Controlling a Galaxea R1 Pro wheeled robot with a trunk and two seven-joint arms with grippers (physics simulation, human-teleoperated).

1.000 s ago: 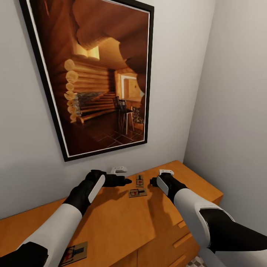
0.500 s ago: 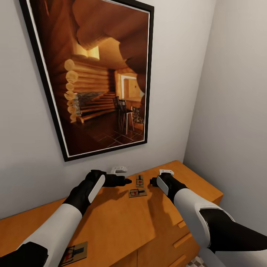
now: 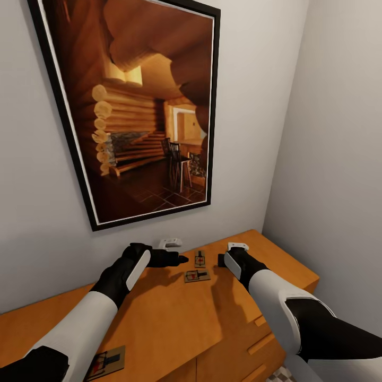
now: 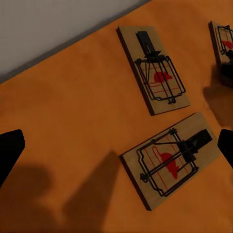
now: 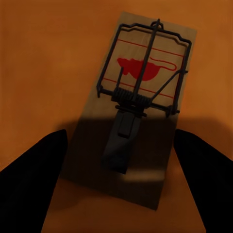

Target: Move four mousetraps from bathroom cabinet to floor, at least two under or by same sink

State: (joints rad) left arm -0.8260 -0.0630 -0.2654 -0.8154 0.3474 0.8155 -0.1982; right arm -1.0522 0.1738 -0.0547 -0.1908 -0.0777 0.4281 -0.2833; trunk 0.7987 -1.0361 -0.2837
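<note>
**Left gripper spread above traps, right gripper partly closed at a trap on the cabinet top**

Hardly anything differs from half a second ago: in the head view the right gripper's fingers have closed somewhat, while the left gripper (image 3: 182, 259) sits where it was.

Head view: the wide orange-brown wooden cabinet (image 3: 175, 313) stands against a grey wall under a large black-framed picture of a log interior (image 3: 135, 106). Three flat tan mousetraps with black wire and a red mark are countable on its top: one between the two gripper tips (image 3: 199, 258), one just nearer the robot (image 3: 197, 276), and one well apart at the lower left beside the left arm (image 3: 107, 362). From this view I cannot tell how wide either gripper stands.

Left wrist view: the left gripper's two black fingertips (image 4: 10, 148) sit at opposite edges of the picture, wide apart and holding nothing. Between them lie two whole traps, one (image 4: 154, 69) nearer the wall and one (image 4: 169, 158) beside it, not touching; a third (image 4: 222, 41) is cut off by the frame edge.

Right wrist view: the right gripper's dark fingers (image 5: 31, 182) are partly closed, straddling a single trap (image 5: 141, 104) that lies flat on the cabinet top, its near end in their shadow.
</note>
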